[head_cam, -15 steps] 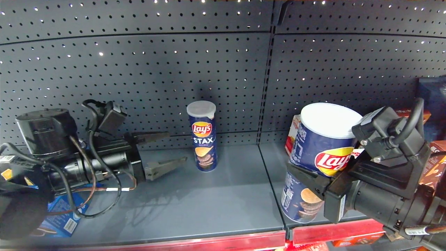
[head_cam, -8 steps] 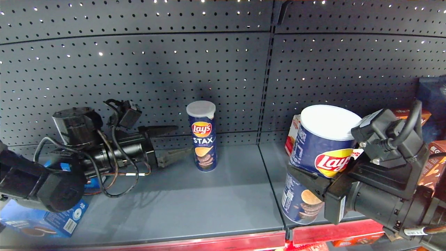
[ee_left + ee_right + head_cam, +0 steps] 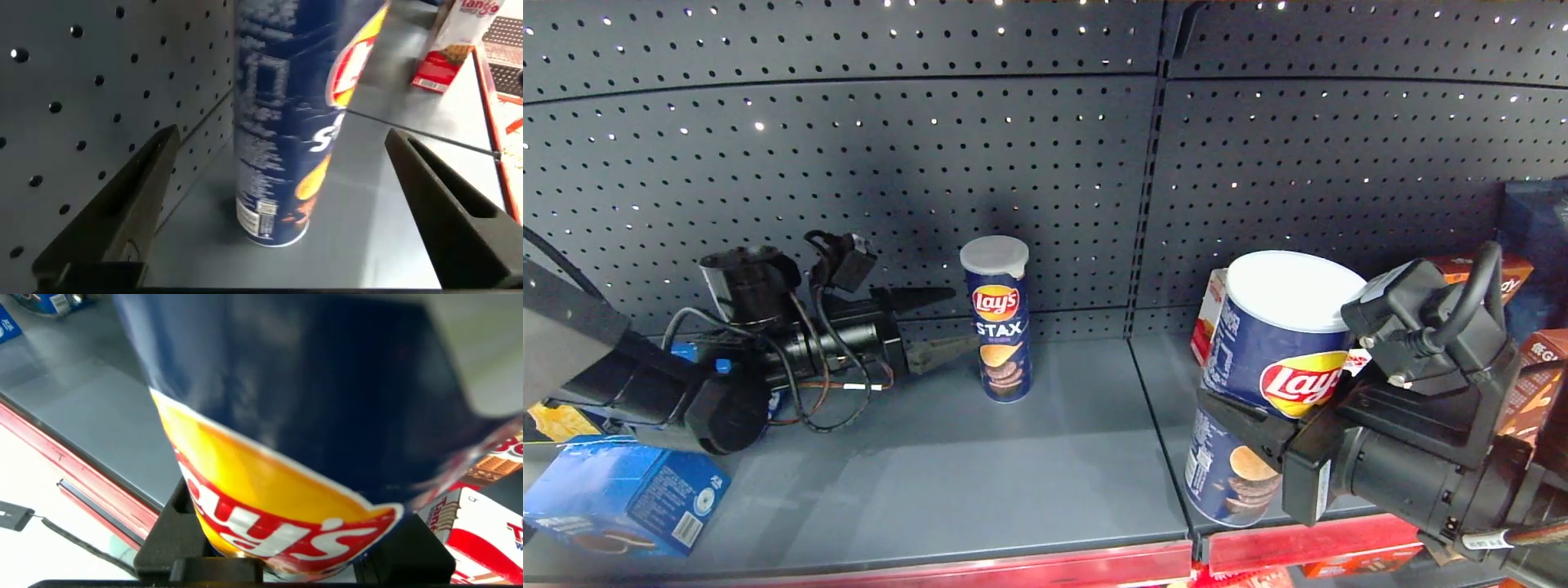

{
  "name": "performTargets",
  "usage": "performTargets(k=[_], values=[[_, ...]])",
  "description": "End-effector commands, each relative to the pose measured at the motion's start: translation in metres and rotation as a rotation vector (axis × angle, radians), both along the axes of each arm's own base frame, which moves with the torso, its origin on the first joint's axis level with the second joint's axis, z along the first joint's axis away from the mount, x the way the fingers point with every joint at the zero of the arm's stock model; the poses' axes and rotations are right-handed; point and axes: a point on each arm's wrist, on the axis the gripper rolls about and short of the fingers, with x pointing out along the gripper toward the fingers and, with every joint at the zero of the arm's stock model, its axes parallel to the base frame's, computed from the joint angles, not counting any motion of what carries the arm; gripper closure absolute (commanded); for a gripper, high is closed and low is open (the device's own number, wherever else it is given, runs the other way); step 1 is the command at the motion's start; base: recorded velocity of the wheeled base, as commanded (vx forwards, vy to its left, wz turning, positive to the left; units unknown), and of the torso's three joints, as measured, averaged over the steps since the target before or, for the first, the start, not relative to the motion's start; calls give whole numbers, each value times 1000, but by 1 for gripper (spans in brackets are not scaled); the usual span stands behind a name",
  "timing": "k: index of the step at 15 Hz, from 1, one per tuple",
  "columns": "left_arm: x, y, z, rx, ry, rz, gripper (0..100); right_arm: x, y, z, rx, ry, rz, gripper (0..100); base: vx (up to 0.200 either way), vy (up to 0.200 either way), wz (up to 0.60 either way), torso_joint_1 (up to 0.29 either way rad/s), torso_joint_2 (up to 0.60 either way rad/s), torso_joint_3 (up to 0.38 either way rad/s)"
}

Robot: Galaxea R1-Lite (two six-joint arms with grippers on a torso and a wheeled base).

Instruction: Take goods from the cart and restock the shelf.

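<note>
at the far left a blue box [image 3: 621, 498] lies on the shelf [image 3: 947, 482]. it is now clear of my left arm [image 3: 768, 359], which has slid right along the back wall over the last second. my left jaws are spread wide and hold nothing. a second ago their tips hung well short of the standing can [image 3: 999, 318]. now they are just beside it, one finger toward the pegboard and one toward the shelf front. from my left wrist the standing can [image 3: 286, 122] is upright, ahead of the gap and touching neither finger. i judge i am lining up to grip or nudge it, perhaps to make room, though it is already on the shelf.

further right, my right jaws are clamped on the second can [image 3: 1274, 359]. i hold it tilted over the front of the shelf's right bay. it has hardly shifted, only sunk a touch. i cannot tell whether its base touches the shelf. red-and-white boxes [image 3: 1211, 314] stand behind it, and brown boxes [image 3: 1535, 384] stand at the far right. i judge this can is not yet placed, so setting it down upright is the step left.
</note>
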Motion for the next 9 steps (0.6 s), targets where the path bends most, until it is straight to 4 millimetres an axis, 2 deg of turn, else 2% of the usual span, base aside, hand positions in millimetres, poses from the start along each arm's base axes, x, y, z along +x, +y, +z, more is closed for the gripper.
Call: performTargets(k=[1,9], values=[[13,-1,-8,-9,14,-50,0,1,0,-1,-3,2,-4,100,0,0,0,0,0,0],[38,-3,-10,-23,-12,-113,0,4,-2,-2,-5,5,-20,100,0,0,0,0,0,0]])
